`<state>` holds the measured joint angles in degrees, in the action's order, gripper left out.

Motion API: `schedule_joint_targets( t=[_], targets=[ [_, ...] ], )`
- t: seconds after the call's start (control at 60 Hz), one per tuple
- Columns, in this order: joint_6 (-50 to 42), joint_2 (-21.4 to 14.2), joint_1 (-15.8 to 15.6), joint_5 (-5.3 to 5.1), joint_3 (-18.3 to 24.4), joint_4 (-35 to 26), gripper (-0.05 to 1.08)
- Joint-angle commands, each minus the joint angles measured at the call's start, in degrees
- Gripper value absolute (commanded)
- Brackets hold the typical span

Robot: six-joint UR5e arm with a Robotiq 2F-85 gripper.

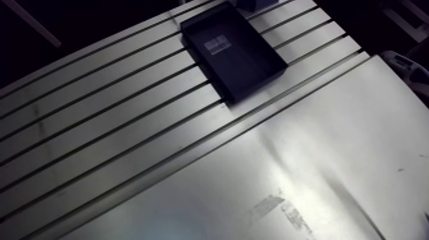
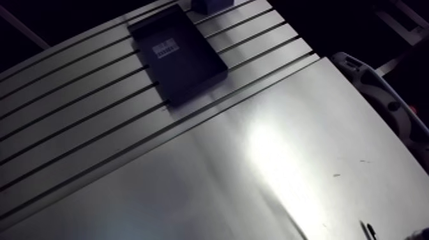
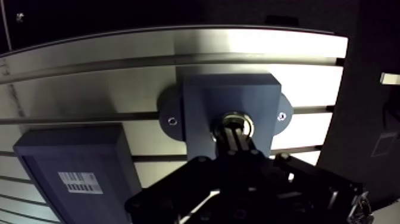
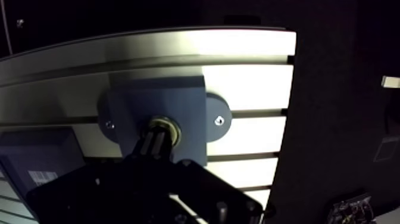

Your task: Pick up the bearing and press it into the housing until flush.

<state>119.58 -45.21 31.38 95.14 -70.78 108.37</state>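
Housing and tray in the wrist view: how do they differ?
The housing is a grey-blue block with a screwed flange; the tray is a dark, shallow rectangle. The housing carries the bearing at its centre; the tray holds only a barcode label. Both sit on the slotted table.

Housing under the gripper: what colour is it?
The housing is slate blue-grey, shown best in the wrist view.

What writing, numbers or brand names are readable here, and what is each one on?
White sticker on the black tray: a barcode and a line of small print, too blurred to read in either the arm view or the wrist view.
Blue-grey housing: no writing shows.
Slotted table: no writing shows.
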Motion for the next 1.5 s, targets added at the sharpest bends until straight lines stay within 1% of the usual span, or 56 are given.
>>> schedule_joint_targets(
  t=[0.017, 1.367, 1.5],
  targets=[
    [0.00, 0.00, 0.00, 0.00, -0.01, 0.03, 1.08],
    [0.00, 0.00, 0.00, 0.16, -0.27, 0.04, 1.08],
    [0.09, 0.09, -0.09, 0.17, -0.27, 1.26, 1.08]
  ],
)
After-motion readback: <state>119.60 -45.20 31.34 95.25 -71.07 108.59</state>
